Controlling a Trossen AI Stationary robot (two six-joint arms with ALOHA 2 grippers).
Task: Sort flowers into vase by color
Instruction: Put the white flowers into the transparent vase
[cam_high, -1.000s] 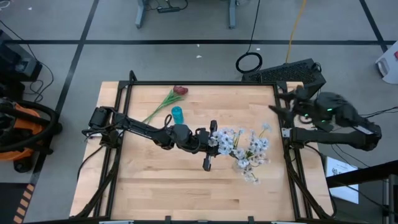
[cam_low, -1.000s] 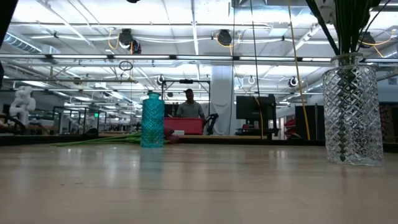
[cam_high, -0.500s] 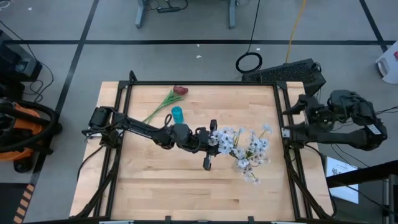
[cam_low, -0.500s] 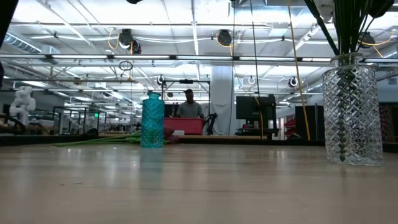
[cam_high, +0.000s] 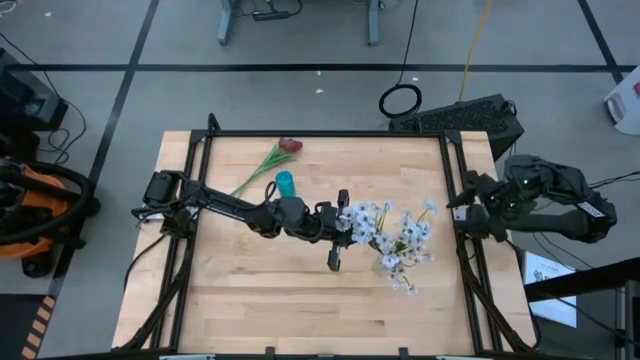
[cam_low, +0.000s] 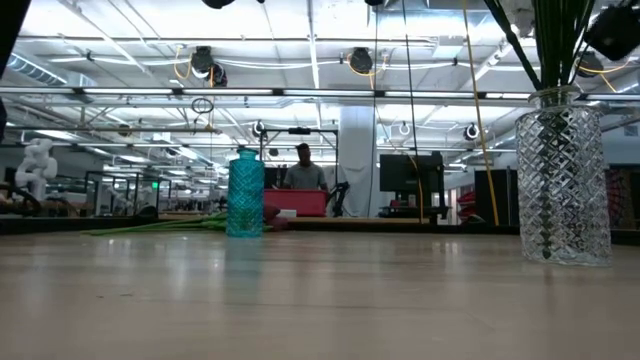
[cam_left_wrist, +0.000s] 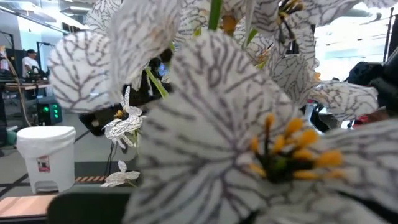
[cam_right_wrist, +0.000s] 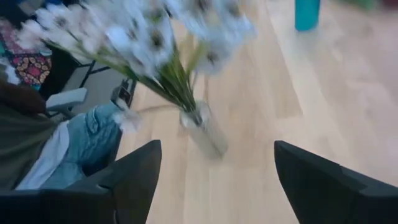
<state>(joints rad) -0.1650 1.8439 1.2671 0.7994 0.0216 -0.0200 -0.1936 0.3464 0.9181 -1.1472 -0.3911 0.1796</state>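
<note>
We had the left tool (cam_high: 338, 222) at frame centre, pinched shut beside the white flowers (cam_high: 390, 235) bunched in the clear vase (cam_low: 563, 175), whether on a stem we couldn't tell. Our right tool (cam_high: 470, 205) hovered wide at the tabletop's (cam_high: 250, 300) right edge, holding nothing. The red flower (cam_high: 288, 146) lay upper left beside the teal vase (cam_high: 285, 184), unsorted.

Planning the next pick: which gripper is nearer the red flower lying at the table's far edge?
Left. The left gripper sits mid-table against the white flowers, beyond the teal vase from the red flower. The right gripper hangs at the table's right edge.
</note>
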